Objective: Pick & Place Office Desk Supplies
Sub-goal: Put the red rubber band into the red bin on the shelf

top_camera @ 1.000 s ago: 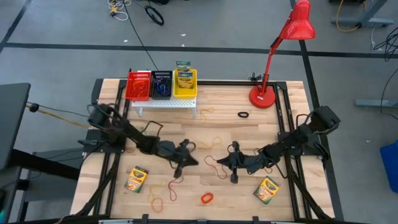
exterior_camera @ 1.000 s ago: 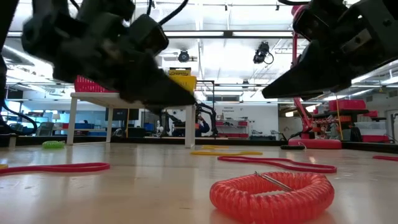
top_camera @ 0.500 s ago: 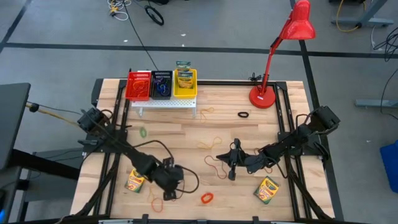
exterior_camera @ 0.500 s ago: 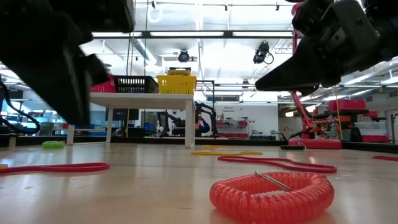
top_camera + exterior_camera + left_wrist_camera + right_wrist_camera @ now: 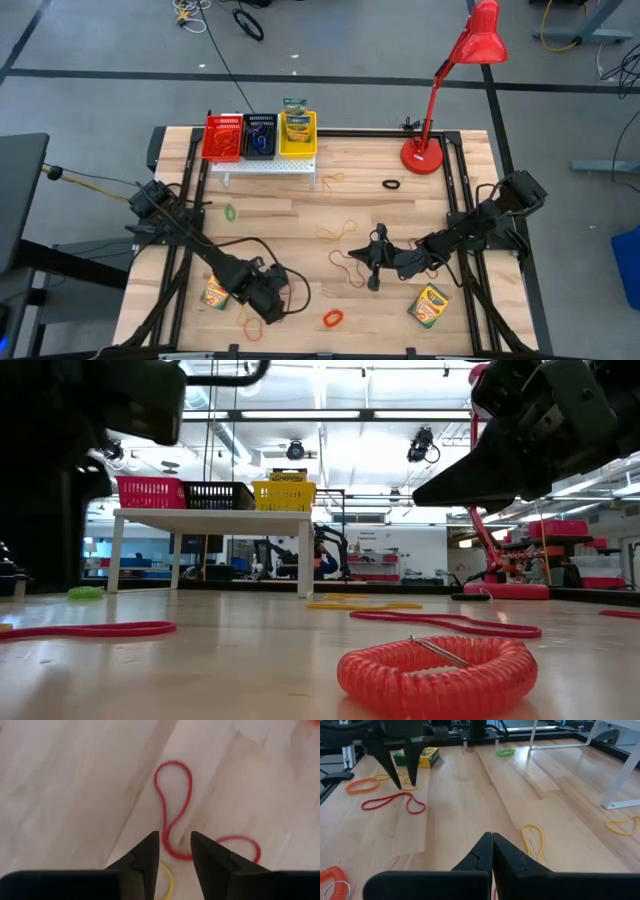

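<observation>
Left hand (image 5: 172, 851) hangs released, fingers parted, just above a red rubber band (image 5: 172, 800) lying on the counter (image 5: 400, 195) near its front-left edge, beside a crayon box (image 5: 213, 291). Right hand (image 5: 492, 839) hovers clenched and empty mid-counter.

High cam: overhead, straight down, takes in whole table (image 5: 400, 190) plus floor around. Low cam: at tabletop level near front edge, faces far side, very close to orange coil loop (image 5: 435, 672); white stand (image 5: 210, 520) w/ baskets far off. L wrist cam: steep downward, close over red rubber band (image 5: 172, 810) on wood. R wrist cam: low, across table toward left arm. Shared: red band seen in L wrist, R wrist (image 5: 395, 801) & high views; stand in high & low.
</observation>
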Tool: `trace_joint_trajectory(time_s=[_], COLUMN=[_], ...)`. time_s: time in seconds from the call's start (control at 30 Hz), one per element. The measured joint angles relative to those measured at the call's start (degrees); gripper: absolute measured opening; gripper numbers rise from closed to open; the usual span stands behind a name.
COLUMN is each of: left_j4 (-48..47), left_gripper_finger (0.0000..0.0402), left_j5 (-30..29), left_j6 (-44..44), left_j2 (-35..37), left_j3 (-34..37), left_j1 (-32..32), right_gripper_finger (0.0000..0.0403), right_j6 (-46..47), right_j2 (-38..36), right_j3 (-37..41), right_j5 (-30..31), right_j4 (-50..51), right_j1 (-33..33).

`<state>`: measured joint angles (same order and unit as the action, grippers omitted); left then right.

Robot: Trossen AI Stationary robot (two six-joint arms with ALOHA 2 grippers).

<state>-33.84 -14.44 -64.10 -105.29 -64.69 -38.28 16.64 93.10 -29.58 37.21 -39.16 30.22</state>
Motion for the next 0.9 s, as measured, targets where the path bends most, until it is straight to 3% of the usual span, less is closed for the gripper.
trace_joint_trajectory(time_s=[0.4,0.63,0.77,0.9], left_j4=[0.95,0.17,-0.64,-4.01], left_gripper_finger=[0.0112,0.0019,0.0006,0.0004], left_j5=[0.91,5.85,4.80,-0.95], left_j6=[1.38,4.36,7.30,8.46], left_j2=[-4.71,-4.60,-3.13,1.18], left_j3=[-0.17,-0.13,0.02,0.23], left_j1=[0.39,2.13,2.77,3.38], right_gripper_finger=[0.0005,0.0005,0.0005,0.0005], right_j6=[0.00,-0.02,-0.01,-0.02], right_j2=[-0.02,-0.04,-0.04,-0.04], right_j3=[0.00,0.00,0.00,0.00], right_j5=[-0.02,0.00,-0.02,-0.04], right_j4=[-0.09,-0.56,-0.52,-0.51], right_j1=[0.00,-0.02,-0.02,-0.02])
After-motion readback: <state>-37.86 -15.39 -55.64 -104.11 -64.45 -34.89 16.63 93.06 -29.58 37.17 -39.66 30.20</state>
